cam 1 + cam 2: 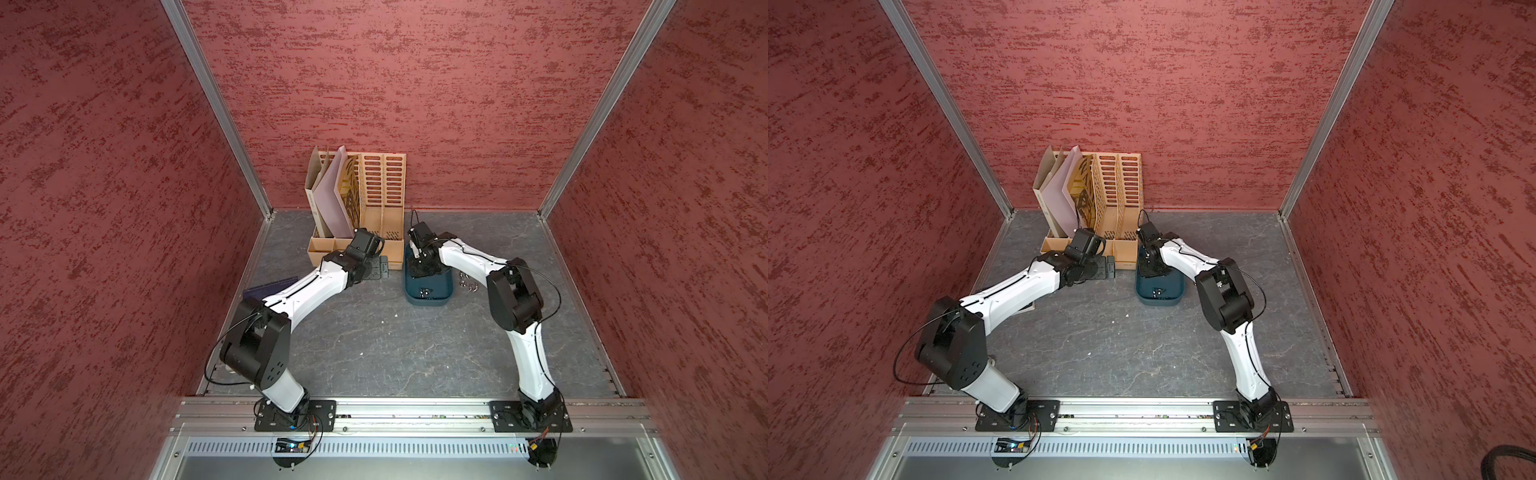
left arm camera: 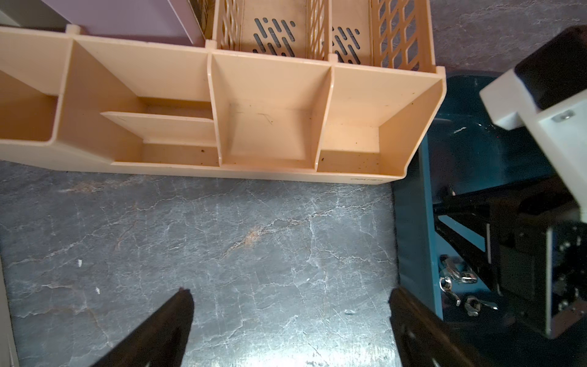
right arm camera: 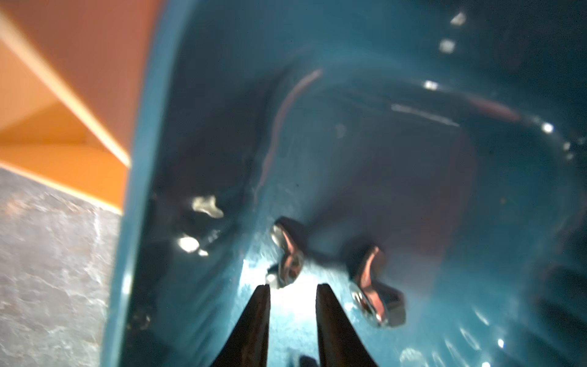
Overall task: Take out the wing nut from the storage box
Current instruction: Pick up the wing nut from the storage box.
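Right wrist view: you've two shiny metal wing nuts (image 3: 287, 257) in the shallow dark teal plastic storage box (image 3: 206, 127); right gripper (image 3: 293, 286) slightly parted, left gripper (image 2: 289, 291) spread wide, both empty.

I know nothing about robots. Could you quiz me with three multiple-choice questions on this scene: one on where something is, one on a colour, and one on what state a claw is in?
1. Where is the right claw?
A) hanging high above everything
B) inside the storage box
C) folded back at its base

2. What colour is the storage box?
A) dark teal
B) yellow
C) white

3. How is the left claw?
A) shut on a pen
B) shut, empty
C) open, empty

Answers:
1. B, it hangs just over the box floor beside wing nuts.
2. A, its walls show teal in every view.
3. C, it gapes wide over bare table.
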Action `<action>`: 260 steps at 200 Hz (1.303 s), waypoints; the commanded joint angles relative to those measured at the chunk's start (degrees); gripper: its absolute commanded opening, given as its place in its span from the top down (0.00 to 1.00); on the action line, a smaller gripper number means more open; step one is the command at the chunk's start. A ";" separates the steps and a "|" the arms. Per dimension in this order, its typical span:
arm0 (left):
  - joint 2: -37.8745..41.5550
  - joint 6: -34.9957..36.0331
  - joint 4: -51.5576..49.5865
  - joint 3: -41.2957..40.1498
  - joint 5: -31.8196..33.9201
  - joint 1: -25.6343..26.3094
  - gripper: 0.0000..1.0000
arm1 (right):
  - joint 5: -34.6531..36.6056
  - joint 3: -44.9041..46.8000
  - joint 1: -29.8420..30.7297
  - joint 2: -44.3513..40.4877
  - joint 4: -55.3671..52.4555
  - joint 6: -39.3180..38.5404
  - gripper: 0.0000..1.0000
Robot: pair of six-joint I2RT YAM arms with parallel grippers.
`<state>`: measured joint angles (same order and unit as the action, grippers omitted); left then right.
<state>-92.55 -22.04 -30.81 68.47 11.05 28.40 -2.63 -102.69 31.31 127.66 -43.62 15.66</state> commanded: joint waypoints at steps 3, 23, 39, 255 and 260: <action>0.94 0.29 0.81 -0.24 0.20 -0.01 0.00 | 0.02 -2.62 0.24 1.71 0.39 0.75 0.71; 1.23 0.30 0.84 -0.52 0.28 -0.01 0.00 | 0.33 -3.19 0.24 2.57 0.30 0.85 0.71; 1.41 0.33 0.81 -0.66 0.36 -0.19 0.00 | 0.93 -3.55 0.24 3.29 -0.37 0.77 0.71; 1.28 0.68 0.60 0.35 0.03 -0.45 0.00 | 2.46 1.75 -0.01 -6.37 0.99 -0.28 0.94; 1.28 0.65 0.62 0.43 0.03 -0.45 0.00 | 2.57 2.32 -0.06 -7.32 1.07 -0.28 0.94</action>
<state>-92.31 -22.02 -30.39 68.12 11.00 28.23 -1.41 -102.10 31.31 126.26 -43.05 15.86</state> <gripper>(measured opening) 0.997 0.085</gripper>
